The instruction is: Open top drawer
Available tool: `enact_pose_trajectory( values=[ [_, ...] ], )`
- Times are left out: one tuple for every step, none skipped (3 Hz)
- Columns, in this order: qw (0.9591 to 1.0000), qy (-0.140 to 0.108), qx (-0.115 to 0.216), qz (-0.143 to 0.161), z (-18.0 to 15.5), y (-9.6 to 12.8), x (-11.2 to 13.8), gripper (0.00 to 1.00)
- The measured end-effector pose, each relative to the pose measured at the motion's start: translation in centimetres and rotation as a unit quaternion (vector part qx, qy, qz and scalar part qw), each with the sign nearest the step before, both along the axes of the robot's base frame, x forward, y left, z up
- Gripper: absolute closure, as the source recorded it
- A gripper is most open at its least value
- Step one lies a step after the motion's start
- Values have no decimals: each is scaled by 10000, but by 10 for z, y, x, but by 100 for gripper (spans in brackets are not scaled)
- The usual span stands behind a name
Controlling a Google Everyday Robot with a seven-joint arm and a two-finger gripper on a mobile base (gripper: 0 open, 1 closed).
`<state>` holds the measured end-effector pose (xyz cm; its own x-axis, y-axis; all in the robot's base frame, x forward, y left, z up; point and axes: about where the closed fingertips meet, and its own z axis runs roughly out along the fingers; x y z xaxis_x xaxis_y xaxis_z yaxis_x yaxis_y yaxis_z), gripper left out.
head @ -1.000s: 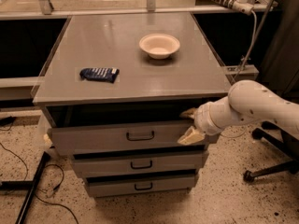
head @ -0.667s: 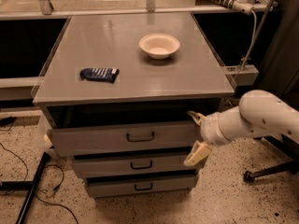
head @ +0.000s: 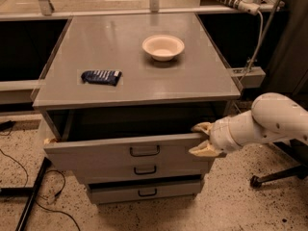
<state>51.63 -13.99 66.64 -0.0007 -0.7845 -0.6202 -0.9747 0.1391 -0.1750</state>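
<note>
The top drawer (head: 96, 154) stands partly pulled out beneath the counter (head: 192, 76). The gripper (head: 203, 139) is at the drawer front's right end, its 2 fingers (head: 204, 150) spread apart, 1 at the top edge, 1 lower.

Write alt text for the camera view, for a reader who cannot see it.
A grey cabinet's top drawer stands partly open, and the robot's gripper, fingers spread, is at the right end of the drawer front. On the cabinet top sit a white bowl and a dark blue packet.
</note>
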Motion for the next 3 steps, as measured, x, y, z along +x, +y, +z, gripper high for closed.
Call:
enact_pose_trajectory(
  values=[
    [10000,0,0,0,9,-2,0,85],
    [10000,-3,1,0,13,-3,0,100],
    [9999,-150,57,2,22,1,-6,74]
  ],
)
